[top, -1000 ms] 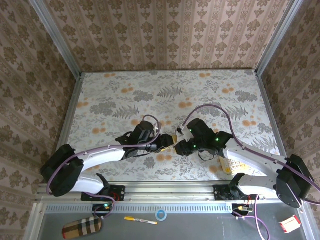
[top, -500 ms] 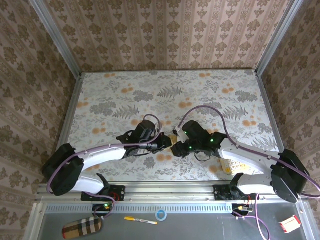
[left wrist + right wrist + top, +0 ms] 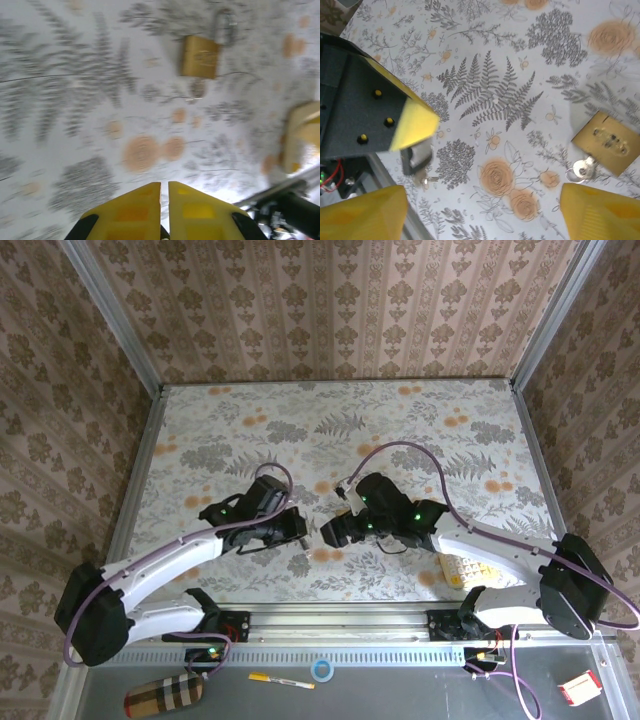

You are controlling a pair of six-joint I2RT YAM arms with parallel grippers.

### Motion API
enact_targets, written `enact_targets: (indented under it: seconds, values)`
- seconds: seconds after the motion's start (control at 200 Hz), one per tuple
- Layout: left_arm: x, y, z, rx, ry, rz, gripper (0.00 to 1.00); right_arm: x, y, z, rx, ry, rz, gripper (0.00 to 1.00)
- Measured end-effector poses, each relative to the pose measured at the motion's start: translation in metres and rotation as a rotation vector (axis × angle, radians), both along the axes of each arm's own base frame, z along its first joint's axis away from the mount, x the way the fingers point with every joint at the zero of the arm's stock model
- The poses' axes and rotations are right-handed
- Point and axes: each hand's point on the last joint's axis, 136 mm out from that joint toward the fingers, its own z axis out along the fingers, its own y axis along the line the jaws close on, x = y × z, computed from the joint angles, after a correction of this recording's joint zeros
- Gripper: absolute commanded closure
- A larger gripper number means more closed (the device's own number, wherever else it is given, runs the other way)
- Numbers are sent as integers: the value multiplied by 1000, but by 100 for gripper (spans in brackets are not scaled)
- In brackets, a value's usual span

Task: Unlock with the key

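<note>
Hovering low over the flower-patterned table (image 3: 250, 420), the right gripper (image 3: 482, 200) has its yellow fingers spread wide, one at 7 o'clock and one at 5 o'clock of its wrist picture, with nothing held between them. At 4 o'clock there lies the brass padlock (image 3: 607, 142), flat on the table. And there's the key (image 3: 581, 168), small and silvery, touching the padlock's 7 o'clock corner. Whether it is in the keyhole or just against it, I cannot tell.

Over to the left wrist camera: the left gripper (image 3: 164, 189) shows its fingers pressed nearly together, with a thin slit between them and a small dark and grey thing held in it. The padlock sits at its 1 o'clock, silver shackle pointing to 12, and the key is a grey blur at the padlock's 6 o'clock edge.

From above, the two grippers face each other near the table's middle, the left at the right's 9 o'clock, close but apart.
</note>
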Motion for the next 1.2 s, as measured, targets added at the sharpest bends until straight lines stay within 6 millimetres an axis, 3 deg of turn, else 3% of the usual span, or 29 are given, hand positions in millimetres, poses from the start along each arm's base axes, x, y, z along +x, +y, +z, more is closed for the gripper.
enact_targets:
  seconds: [0.195, 0.345, 0.575, 0.71, 0.935, 1.2]
  values:
    - [-7, 51, -4, 246, 33, -16, 100, 2, -11, 2, -43, -21, -25, 0]
    - [-4, 69, 1, 421, 51, -75, 100, 1, -20, 12, -49, -50, -37, 0]
    - [5, 92, -19, 734, 178, -192, 100, -4, -36, 29, -31, -107, -41, 0]
    - [17, 91, -29, 858, 230, -256, 100, -12, -53, 31, -20, -128, -52, 0]
    - [47, 69, -56, 990, 274, -356, 100, -28, -80, 38, 15, -160, -81, 0]
    - [72, 44, -82, 1063, 288, -424, 100, -38, -92, 49, 47, -184, -90, 0]
